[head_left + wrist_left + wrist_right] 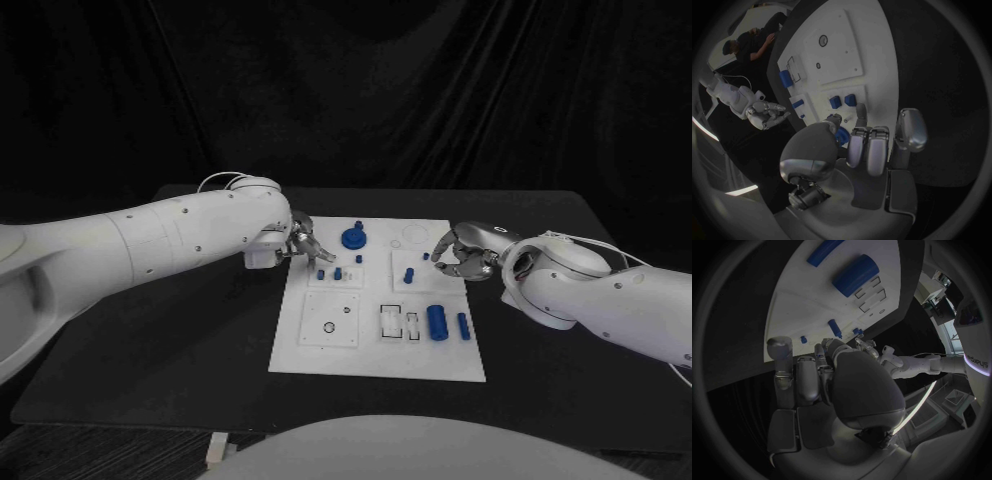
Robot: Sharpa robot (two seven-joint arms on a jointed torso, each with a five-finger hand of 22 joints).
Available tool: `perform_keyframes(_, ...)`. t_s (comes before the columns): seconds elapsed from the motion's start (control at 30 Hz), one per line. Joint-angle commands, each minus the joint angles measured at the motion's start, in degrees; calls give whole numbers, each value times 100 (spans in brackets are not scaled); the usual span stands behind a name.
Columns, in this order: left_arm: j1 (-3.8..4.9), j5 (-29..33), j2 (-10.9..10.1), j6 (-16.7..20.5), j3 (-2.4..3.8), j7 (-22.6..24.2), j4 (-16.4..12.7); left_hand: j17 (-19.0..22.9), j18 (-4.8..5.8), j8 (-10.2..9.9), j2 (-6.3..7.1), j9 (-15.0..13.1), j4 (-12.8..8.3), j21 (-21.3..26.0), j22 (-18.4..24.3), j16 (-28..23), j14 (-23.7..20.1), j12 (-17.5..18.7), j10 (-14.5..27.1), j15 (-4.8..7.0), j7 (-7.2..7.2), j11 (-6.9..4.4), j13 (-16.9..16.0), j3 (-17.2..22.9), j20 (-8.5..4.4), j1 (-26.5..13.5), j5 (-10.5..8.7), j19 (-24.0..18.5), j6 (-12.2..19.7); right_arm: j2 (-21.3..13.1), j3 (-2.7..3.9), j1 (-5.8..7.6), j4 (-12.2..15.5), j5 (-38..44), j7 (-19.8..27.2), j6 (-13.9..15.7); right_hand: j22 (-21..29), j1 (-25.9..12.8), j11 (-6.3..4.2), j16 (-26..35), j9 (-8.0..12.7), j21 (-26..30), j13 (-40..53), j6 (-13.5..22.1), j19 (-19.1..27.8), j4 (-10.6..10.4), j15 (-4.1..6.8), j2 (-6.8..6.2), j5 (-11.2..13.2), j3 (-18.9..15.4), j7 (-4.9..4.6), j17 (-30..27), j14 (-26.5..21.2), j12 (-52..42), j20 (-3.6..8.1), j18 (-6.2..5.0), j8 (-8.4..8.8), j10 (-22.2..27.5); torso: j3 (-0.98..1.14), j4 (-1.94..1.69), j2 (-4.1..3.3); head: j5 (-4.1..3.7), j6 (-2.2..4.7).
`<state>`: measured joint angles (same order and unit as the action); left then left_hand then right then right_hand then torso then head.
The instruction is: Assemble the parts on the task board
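The white task board (pixel 378 345) lies mid-table. My left hand (pixel 296 243) hovers over its far-left corner with fingers curled in and nothing seen in them. A round blue knob (pixel 355 238) stands just beside it, and shows partly behind the thumb as the blue knob (pixel 842 136). Two small blue pieces (pixel 329 272) stand below the hand. My right hand (pixel 462 252) hangs at the board's far-right edge, fingers (pixel 804 375) curled in, holding nothing. A blue peg (pixel 408 274) stands close to it. Two blue cylinders (pixel 437 325) lie near the board's right side.
The board has a square plate with small holes (pixel 335 325) at its near left and open slots (pixel 395 322) in the middle. Bare black table (pixel 159 350) surrounds the board on all sides, and a black curtain hangs behind.
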<state>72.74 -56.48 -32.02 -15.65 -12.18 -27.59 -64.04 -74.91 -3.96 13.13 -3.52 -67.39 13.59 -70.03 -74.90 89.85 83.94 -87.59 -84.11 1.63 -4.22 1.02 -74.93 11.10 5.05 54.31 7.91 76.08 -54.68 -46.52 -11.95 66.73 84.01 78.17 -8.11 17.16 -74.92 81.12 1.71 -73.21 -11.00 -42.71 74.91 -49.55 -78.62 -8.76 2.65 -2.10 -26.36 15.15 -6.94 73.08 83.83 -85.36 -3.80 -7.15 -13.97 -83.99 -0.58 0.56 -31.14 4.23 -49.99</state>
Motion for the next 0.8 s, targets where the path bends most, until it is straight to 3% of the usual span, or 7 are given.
perform_keyframes(0.03, 10, 20, -237, 1115, 5, 836, -337, -1475, -84, 84, 2, -121, -101, -25, -876, -1, 576, 18, -206, 11, -3, -29, -1211, 56, -35, 239, 329, 27, 127, -27, 3, -12, 20, 14, -90, -17, -436, -40, 27, 16, -2, 37, 854, -17, 48, 4, -42, 29, -26, 39, -8, -5, 199, 22, 3, -65, -9, -93, -3, 10, 0, -10, -1)
perform_keyframes(0.17, 31, 20, -598, 1494, 5, 1019, -791, -1468, -82, 113, 47, -164, -241, -41, -879, -4, 570, 21, -202, 21, 9, -40, -1207, 162, -45, 568, 759, 37, 250, -51, 3, -12, 29, 14, -96, -23, -436, -40, 27, 16, -2, 37, 854, -17, 48, 4, -42, 29, -26, 39, -8, -5, 199, 22, 3, -65, -9, -93, -3, 5, 0, -10, -1)
perform_keyframes(0.3, 42, 20, -919, 1594, 4, 982, -1215, -1454, -83, 100, 74, -152, -244, -36, -877, -10, 558, 31, -188, 21, -1, -37, -1196, 170, -45, 612, 806, 33, 284, -72, 3, -13, 35, 14, -97, -32, -436, -40, 27, 16, -2, 37, 854, -17, 48, 4, -42, 29, -26, 39, -8, -5, 199, 22, 3, -65, -9, -93, -4, 11, -3, 22, -1)
perform_keyframes(0.43, 38, -54, -1105, 1585, 3, 883, -1496, -1443, -84, 68, 86, -117, -185, -28, -874, -15, 548, 33, -184, 12, -22, -22, -1193, 151, -41, 599, 726, 29, 321, -91, 3, -20, 42, 14, -91, -32, -436, -40, 27, 16, -2, 37, 854, -17, 48, 4, -42, 29, -26, 39, -8, -5, 199, 22, 3, -65, -9, -93, -5, 5, 1, 38, -1)
perform_keyframes(0.67, -8, -308, -1155, 1561, 1, 645, -1648, -1439, -84, 55, 67, -96, -165, -29, -873, -17, 545, 26, -196, 10, -24, -19, -1201, 161, -39, 607, 721, 32, 325, -119, 3, -44, 57, 14, -74, -21, -436, -40, 27, 16, -2, 37, 854, -17, 48, 4, -42, 29, -26, 39, -8, -5, 199, 22, 3, -65, -9, -93, 3, -1, 2, 70, -1)
perform_keyframes(0.8, -33, -349, -1122, 1492, 0, 507, -1619, -1443, -85, 87, 67, -83, -179, -36, -873, -15, 549, 22, -202, 16, -3, -31, -1203, 182, -40, 662, 759, 43, 251, -132, 3, -53, 65, 14, -61, -11, -436, -40, 27, 16, -2, 37, 854, -17, 48, 4, -42, 29, -26, 39, -8, -5, 199, 22, 3, -65, -9, -93, -3, -28, -1, 49, -1)
